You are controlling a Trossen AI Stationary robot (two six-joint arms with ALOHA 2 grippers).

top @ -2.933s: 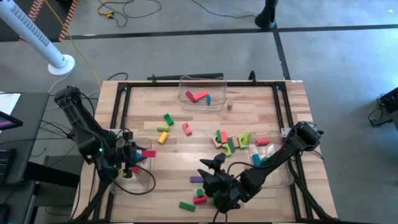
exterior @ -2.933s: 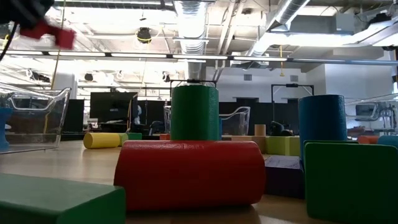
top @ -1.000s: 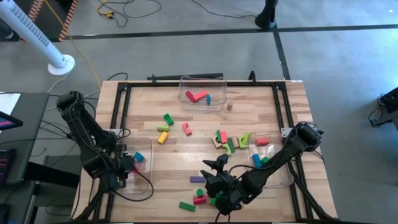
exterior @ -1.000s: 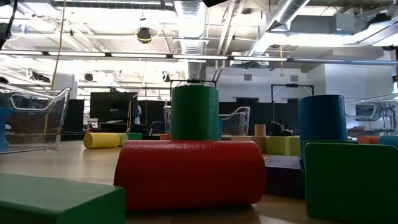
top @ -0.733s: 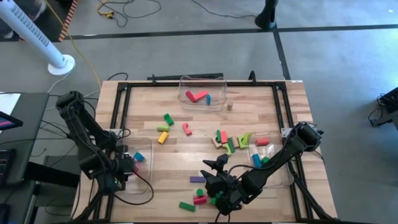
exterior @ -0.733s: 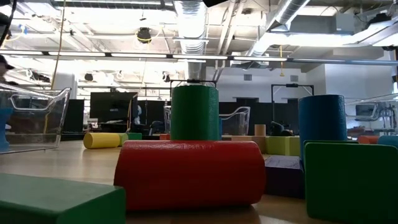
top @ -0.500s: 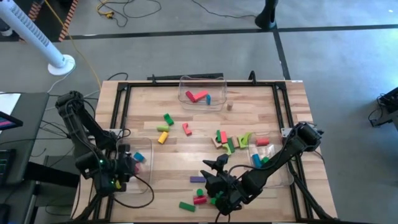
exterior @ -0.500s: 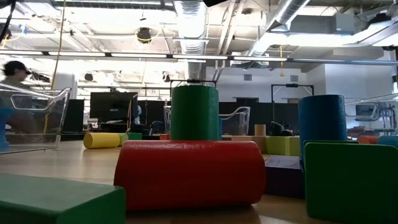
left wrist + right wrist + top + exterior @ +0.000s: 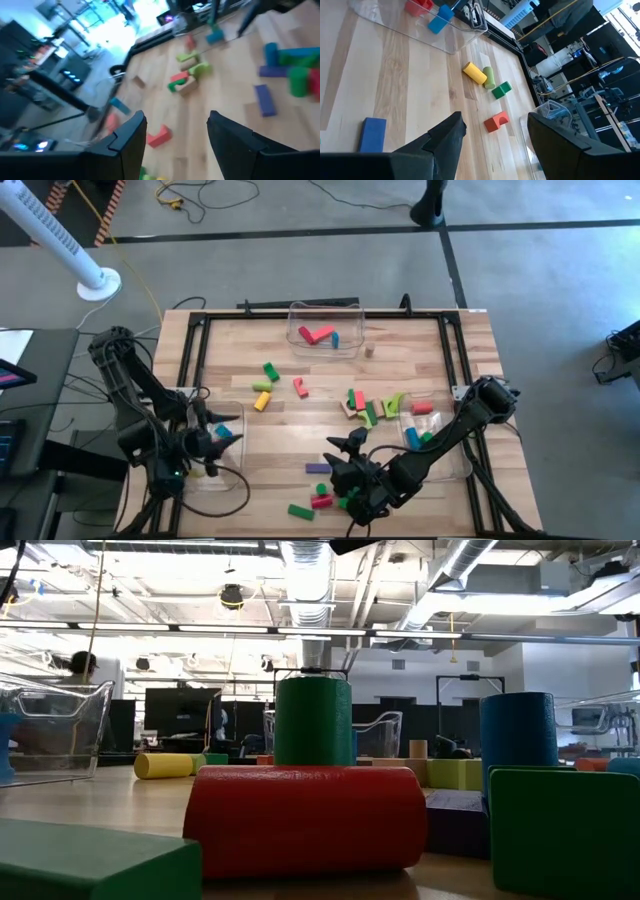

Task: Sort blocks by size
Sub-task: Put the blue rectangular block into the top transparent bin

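High view: three clear bins (image 9: 325, 330) ring the table; loose blocks (image 9: 368, 407) cluster centre-right. The left gripper (image 9: 222, 442), spread and empty, hovers lower left. The right gripper (image 9: 345, 448), spread, hovers lower centre. Low view: a green block at lower left lies foremost.

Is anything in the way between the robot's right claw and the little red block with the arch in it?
Nothing visible. The right gripper is open, and only bare table lies between its fingers and the red arch block.

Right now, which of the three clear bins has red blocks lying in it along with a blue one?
The bin at the table's far edge: it holds red blocks and one small blue block. The bin by the left gripper and the right-hand bin sit at the sides.
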